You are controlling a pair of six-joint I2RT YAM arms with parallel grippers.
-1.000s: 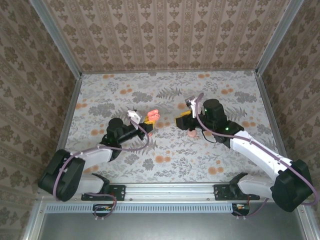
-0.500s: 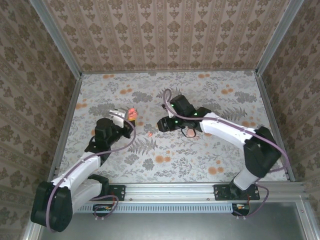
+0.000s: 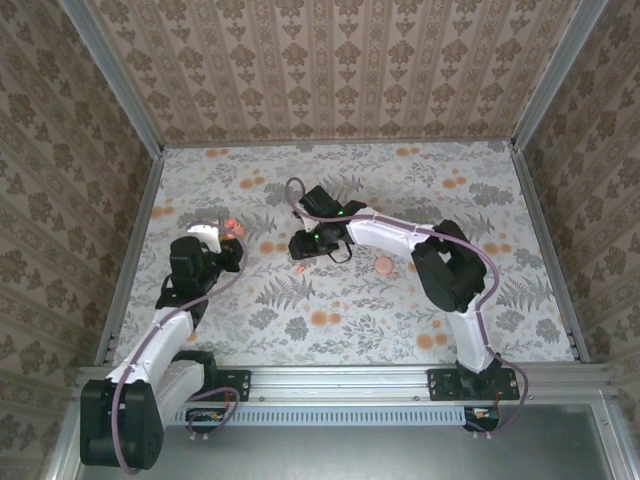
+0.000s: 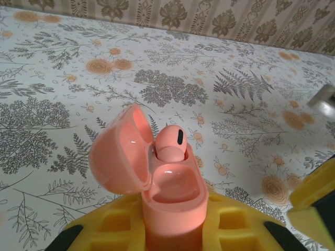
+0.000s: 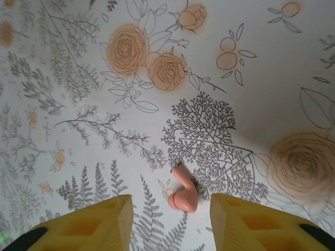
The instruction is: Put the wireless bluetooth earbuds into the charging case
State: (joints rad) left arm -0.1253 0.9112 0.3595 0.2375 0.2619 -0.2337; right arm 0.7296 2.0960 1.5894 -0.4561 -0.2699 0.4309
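Roughly half is done: the first earbud (image 4: pixel 171 142) is seated in the open charging case (image 4: pixel 172 193), which is clamped by the left tool (image 4: pixel 175 230). The second earbud (image 5: pixel 182 194) is left on the bench (image 5: pixel 261 78), straddled untouched by the parted right tool (image 5: pixel 170 214), and must yet be grasped and inserted.

One earbud (image 4: pixel 171 142) sits in case (image 4: pixel 175 201) (other earbud (image 5: pixel 183 193) on table (image 5: pixel 261 78)).

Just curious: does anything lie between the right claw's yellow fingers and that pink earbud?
No. The right wrist view shows just bare floral table between right gripper and earbud.
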